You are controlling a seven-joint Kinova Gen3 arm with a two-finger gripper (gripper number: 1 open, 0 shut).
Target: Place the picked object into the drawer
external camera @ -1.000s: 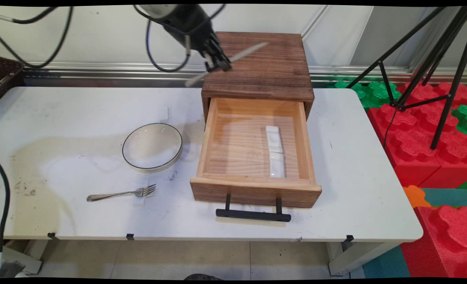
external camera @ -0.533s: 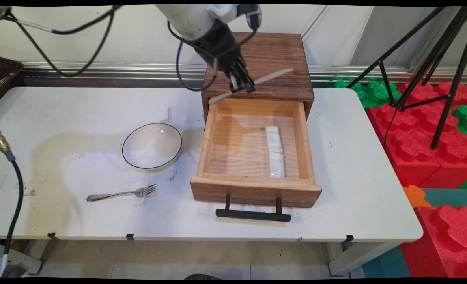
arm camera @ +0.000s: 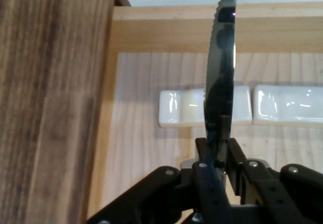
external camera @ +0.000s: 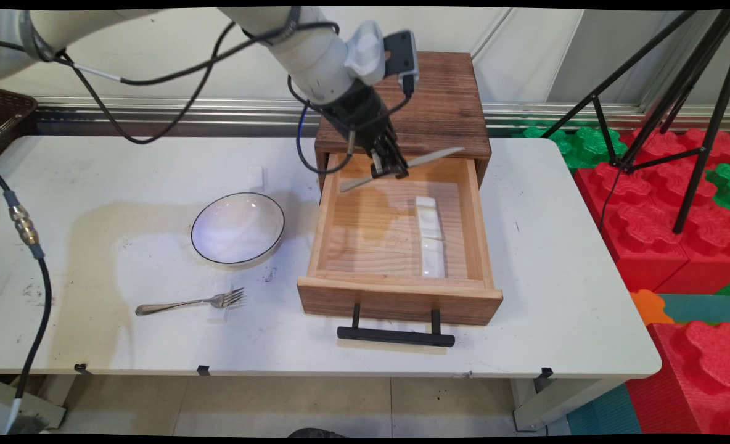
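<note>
My gripper (external camera: 389, 169) is shut on a metal table knife (external camera: 402, 168), gripping it near its middle, and holds it roughly level over the back of the open wooden drawer (external camera: 400, 290). In the hand view the knife's serrated blade (arm camera: 222, 72) runs up from my gripper (arm camera: 218, 156), above the drawer floor. Two white ceramic rests (external camera: 430, 234) lie end to end on the right side of the drawer floor; in the hand view these white rests (arm camera: 181, 107) sit just beyond the blade. The dark wooden cabinet top (external camera: 439, 105) is behind my hand.
A white bowl with a dark rim (external camera: 238, 229) stands left of the drawer, and a fork (external camera: 190, 302) lies in front of it. The drawer's black handle (external camera: 396, 336) juts toward the table's near edge. A black tripod (external camera: 679, 92) and red foam blocks (external camera: 667, 209) are right of the table.
My gripper has carried the knife down and to the right, from above the cabinet's top left edge to just over the back of the open drawer.
</note>
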